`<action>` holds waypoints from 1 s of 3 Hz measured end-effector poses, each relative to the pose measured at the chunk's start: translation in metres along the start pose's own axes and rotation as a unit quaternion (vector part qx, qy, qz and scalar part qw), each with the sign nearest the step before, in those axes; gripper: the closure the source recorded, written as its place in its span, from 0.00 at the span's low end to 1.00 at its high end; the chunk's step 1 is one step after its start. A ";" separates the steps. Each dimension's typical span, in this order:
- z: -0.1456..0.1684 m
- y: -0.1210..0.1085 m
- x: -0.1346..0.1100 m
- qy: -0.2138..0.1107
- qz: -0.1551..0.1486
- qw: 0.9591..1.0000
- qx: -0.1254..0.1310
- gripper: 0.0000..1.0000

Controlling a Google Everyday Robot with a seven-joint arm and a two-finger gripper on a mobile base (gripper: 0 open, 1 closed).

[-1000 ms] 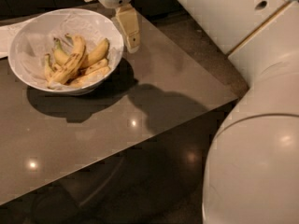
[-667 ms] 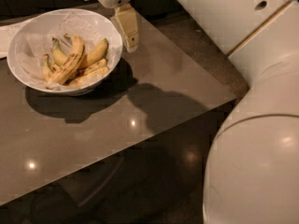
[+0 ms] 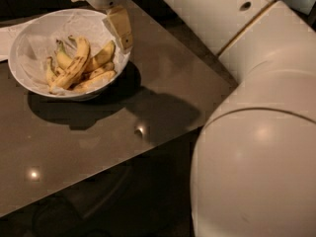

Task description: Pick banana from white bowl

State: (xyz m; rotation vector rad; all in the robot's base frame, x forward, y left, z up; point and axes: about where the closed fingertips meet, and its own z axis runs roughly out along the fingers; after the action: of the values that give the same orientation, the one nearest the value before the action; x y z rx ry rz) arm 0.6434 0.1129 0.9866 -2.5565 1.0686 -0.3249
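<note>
The white bowl (image 3: pixel 29 38) stands on the dark table at the upper left, with a crinkled whitish lining. Several bananas lie in it. The long, slim, speckled banana (image 3: pixel 74 65) runs diagonally across the pile, with a plumper, cleaner one (image 3: pixel 101 56) to its right and a short green-stemmed one (image 3: pixel 63 58) to its left. My gripper (image 3: pixel 100 21) hangs over the bowl's far right rim, above the bananas and touching none. It is open and empty. One tan finger (image 3: pixel 120 28) points down at the rim; the other is mostly cut off by the top edge.
The dark glossy table (image 3: pixel 163 83) ends in an edge running from lower left to right. My large white arm and body (image 3: pixel 256 132) fill the right side. A white sheet (image 3: pixel 6 36) lies at the left edge beside the bowl.
My gripper has shifted left, from beside the bowl to over its right rim. The bowl and bananas have not moved.
</note>
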 end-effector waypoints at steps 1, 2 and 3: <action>0.019 -0.012 -0.011 -0.009 -0.024 1.000 -0.016 0.00; 0.020 -0.013 -0.012 -0.010 -0.025 1.000 -0.016 0.00; 0.023 -0.023 -0.020 -0.024 -0.041 0.999 -0.004 0.00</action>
State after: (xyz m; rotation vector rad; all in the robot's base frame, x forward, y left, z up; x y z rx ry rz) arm 0.6524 0.1473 0.9730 -2.6067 0.9526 -0.2773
